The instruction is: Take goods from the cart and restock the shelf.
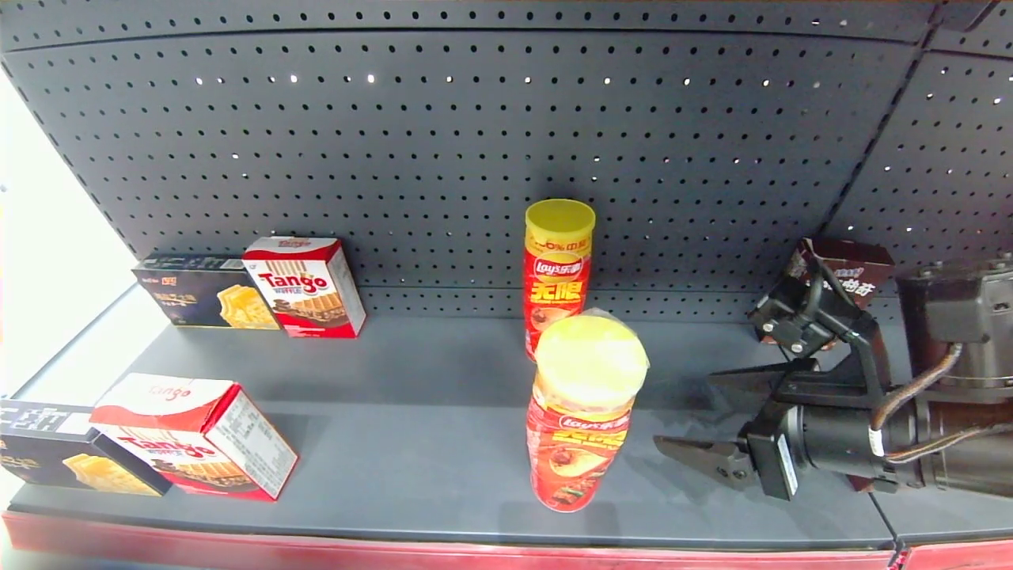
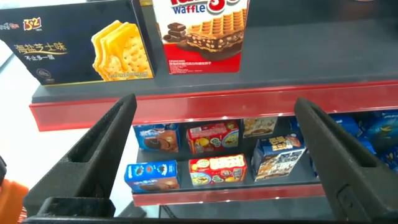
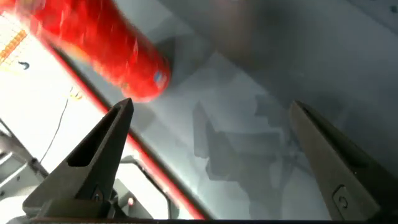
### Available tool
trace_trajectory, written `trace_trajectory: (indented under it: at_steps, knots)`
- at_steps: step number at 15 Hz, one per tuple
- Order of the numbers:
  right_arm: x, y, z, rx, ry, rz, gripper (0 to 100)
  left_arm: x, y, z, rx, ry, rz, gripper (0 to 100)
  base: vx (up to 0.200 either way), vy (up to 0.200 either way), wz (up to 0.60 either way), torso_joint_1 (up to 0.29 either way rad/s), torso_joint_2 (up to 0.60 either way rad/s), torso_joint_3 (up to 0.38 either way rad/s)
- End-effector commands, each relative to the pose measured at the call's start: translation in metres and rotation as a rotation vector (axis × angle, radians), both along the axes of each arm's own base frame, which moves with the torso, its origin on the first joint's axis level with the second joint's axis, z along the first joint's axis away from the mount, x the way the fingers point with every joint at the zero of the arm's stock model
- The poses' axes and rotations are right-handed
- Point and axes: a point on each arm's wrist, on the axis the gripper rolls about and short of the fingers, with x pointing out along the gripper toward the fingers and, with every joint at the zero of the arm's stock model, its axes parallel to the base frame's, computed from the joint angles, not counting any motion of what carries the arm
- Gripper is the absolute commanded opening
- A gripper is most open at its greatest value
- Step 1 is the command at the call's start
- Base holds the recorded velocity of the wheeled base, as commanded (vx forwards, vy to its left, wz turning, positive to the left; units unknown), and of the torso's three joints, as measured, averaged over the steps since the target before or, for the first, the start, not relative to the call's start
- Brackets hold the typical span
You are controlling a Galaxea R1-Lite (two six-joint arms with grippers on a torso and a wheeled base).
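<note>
On the shelf (image 1: 411, 427), near its front edge, stands the front chip can (image 1: 582, 419), upright, with a second can (image 1: 558, 269) behind it at the back wall. Right tool (image 1: 687, 412): jaws wide apart, empty, just beside the front can, not touching. Left tool (image 2: 216, 106): likewise spread and empty, facing the shelf's red front edge. The can is judged a light, thin-walled, glossy tube, slippery and easily dented; best gripped gently mid-body, below the lid.

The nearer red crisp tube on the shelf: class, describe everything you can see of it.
The nearer tube is a tall red cylinder with printed food pictures and a yellow lid, seemingly plastic. It stands upright on the grey shelf near its front edge, directly before a matching tube. The right gripper is beside it on the robot's right, jaws open, not touching.
</note>
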Motion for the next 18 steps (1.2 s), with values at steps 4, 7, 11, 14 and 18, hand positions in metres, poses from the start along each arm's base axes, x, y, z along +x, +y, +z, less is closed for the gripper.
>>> trace_trajectory:
  at_steps: [4,7,11,14,18]
  knots:
    - [0.008,0.010,-0.008,-0.022,0.025,0.010,100,0.000,0.000,0.000,-0.004,0.003,0.002,100,0.000,0.000,0.00,0.000,0.00,0.000]
    - [0.011,0.015,-0.009,-0.024,0.029,0.021,100,0.000,0.000,0.000,-0.002,0.003,0.001,100,0.000,0.000,0.00,0.000,0.00,0.000]
    - [0.017,0.027,-0.009,-0.024,0.027,0.041,100,0.000,0.000,0.000,-0.004,0.003,0.002,100,0.000,0.000,0.00,0.000,0.00,0.000]
    - [0.015,0.028,-0.010,-0.028,0.032,0.050,100,0.000,0.000,0.000,-0.004,0.003,0.002,100,0.000,0.000,0.00,0.000,0.00,0.000]
    - [0.015,0.026,-0.009,-0.025,0.026,0.045,100,0.000,0.000,0.000,-0.004,0.003,0.002,100,0.000,0.000,0.00,0.000,0.00,0.000]
